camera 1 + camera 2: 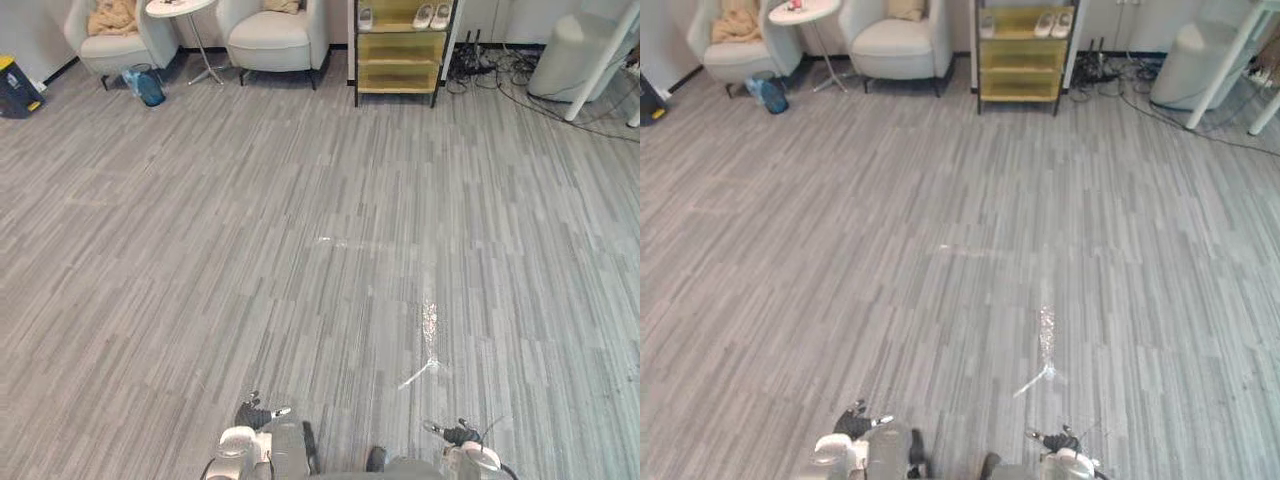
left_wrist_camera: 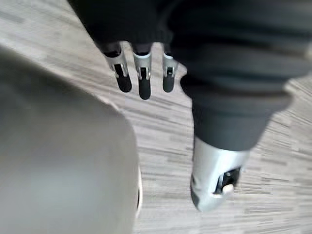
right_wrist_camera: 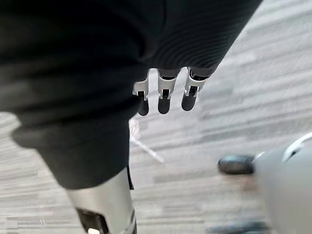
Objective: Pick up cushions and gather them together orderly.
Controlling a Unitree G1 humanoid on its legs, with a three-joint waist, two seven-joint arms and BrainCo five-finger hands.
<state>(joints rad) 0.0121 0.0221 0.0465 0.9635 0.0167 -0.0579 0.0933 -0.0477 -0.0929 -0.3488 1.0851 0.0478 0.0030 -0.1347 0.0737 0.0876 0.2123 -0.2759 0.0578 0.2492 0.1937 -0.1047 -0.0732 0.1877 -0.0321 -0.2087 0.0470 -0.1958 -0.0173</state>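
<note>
Left eye view, sweeping from 10 o'clock round to 2: we start at a dark box (image 1: 15,88) with a yellow patch, whose print is too small for us to read. Next comes a pale armchair (image 1: 108,48) at 11 o'clock, and on its seat, against the backrest, lies a tan cushion (image 1: 113,18). It is slumped and lumpy, its longer side running across the chair. On the floor (image 1: 300,250) just beside that chair sits a blue bag (image 1: 146,86), contents hidden from us. A round white side table (image 1: 180,8) stands between this chair and a second armchair (image 1: 270,40), which carries a second cushion (image 1: 283,5) against its back. We cannot tell that cushion's axis, as the frame edge cuts it off.

At 12 to 1 o'clock a yellow shelf unit (image 1: 400,62) holds pale shoes (image 1: 432,15) on its top shelf. The lower shelves look empty. Cables (image 1: 490,65) trail on the floor to a grey rounded seat (image 1: 575,55) at 2 o'clock.

Both cushions are well apart from us, across the room.

At 6 o'clock, our left hand (image 2: 145,80) hangs over the floor with fingers straight, holding nothing. Our right hand (image 3: 164,95) does likewise, fingers relaxed and empty.
</note>
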